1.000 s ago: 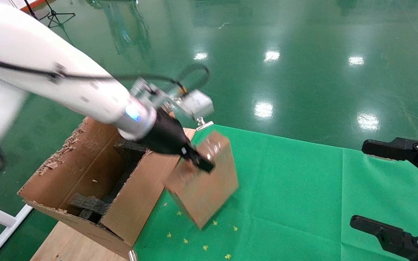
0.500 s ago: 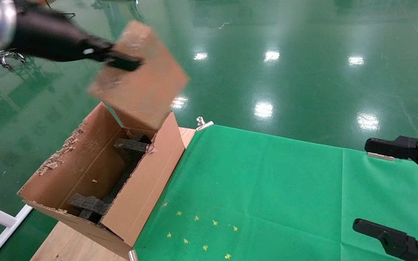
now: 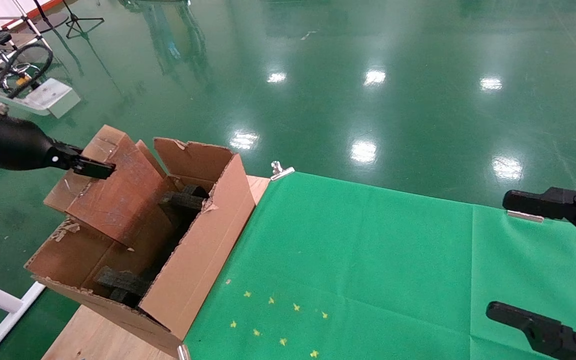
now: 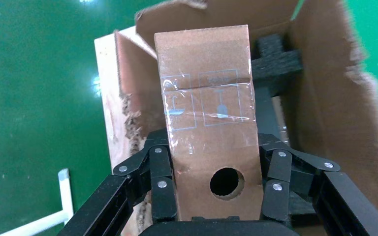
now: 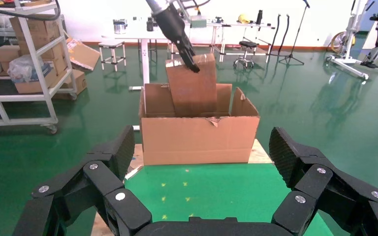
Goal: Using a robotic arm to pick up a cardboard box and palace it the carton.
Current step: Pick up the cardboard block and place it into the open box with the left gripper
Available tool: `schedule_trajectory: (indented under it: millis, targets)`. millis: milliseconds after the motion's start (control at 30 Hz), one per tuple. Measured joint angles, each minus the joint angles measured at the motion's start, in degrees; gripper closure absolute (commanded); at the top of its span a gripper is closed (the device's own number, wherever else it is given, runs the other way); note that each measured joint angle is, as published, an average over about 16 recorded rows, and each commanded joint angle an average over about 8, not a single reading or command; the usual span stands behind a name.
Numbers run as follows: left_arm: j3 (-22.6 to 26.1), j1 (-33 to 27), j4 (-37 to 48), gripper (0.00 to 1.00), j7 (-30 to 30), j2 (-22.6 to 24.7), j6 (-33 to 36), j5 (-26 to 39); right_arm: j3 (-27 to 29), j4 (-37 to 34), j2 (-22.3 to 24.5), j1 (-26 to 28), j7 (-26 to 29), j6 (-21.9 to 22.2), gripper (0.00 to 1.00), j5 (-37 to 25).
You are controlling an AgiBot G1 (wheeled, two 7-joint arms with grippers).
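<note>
My left gripper (image 3: 93,169) on the robotic arm is shut on the cardboard box (image 3: 118,197), a slim brown box. It holds the box tilted, its lower end inside the open top of the carton (image 3: 198,265). In the left wrist view the fingers (image 4: 160,184) clamp both sides of the taped box (image 4: 206,113), whose round hole faces the camera, above the carton (image 4: 334,98). Black foam blocks (image 3: 123,282) lie inside the carton. My right gripper (image 3: 498,255) is open and empty at the right edge. The right wrist view shows it (image 5: 202,147) facing the carton (image 5: 199,137) and the held box (image 5: 192,91).
The carton stands on a wooden table (image 3: 98,340) at the left end of a green cloth (image 3: 368,260). A metal clip (image 3: 280,171) holds the cloth's far corner. Small yellow stars (image 3: 273,320) mark the cloth. The shiny green floor lies beyond.
My left gripper lifted the cardboard box off the green cloth, swung it up and left above the carton, then lowered it into the carton's opening. The right gripper stayed put.
</note>
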Motion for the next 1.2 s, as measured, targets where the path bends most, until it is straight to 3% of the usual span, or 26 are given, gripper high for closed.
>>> schedule_trajectory:
  millis: [567,1167,1200]
  targets:
    - [1.90,1.32,26.93,1.00,13.30,7.74,-10.29,3.36,-0.01,0.00,0.00,0.00,0.00,0.00,0.00,0.00]
    - [2.57,3.58,42.03,1.00,19.03,14.33,-16.39,3.98,-0.01,0.00,0.00,0.00,-0.01,0.01,0.00,0.01]
    - [2.55,3.68,42.56,0.93,19.18,14.57,-16.66,3.95,-0.01,0.00,0.01,0.00,-0.01,0.01,0.00,0.01]
